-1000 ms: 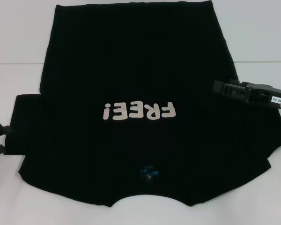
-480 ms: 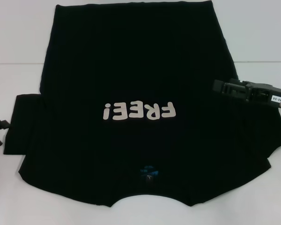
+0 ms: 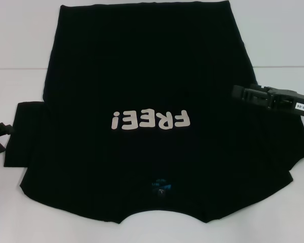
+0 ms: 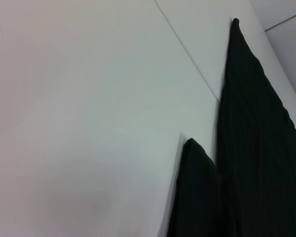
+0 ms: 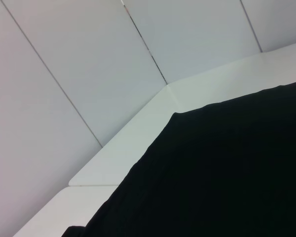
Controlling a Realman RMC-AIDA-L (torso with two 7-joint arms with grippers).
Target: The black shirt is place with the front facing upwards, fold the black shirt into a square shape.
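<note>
The black shirt lies flat and front up on the white table, hem at the far side, collar near me. Its off-white "FREE!" lettering reads upside down, and a small blue neck label sits by the collar. My left gripper is open and empty at the table's left edge, just beside the left sleeve. My right gripper hovers over the shirt's right side, above the right sleeve. The shirt also shows in the left wrist view and the right wrist view.
White table surface surrounds the shirt on the left, right and far sides. White wall panels stand behind the table in the right wrist view.
My left gripper has shifted slightly away from me along the left sleeve's edge. The right gripper and the shirt have hardly moved.
</note>
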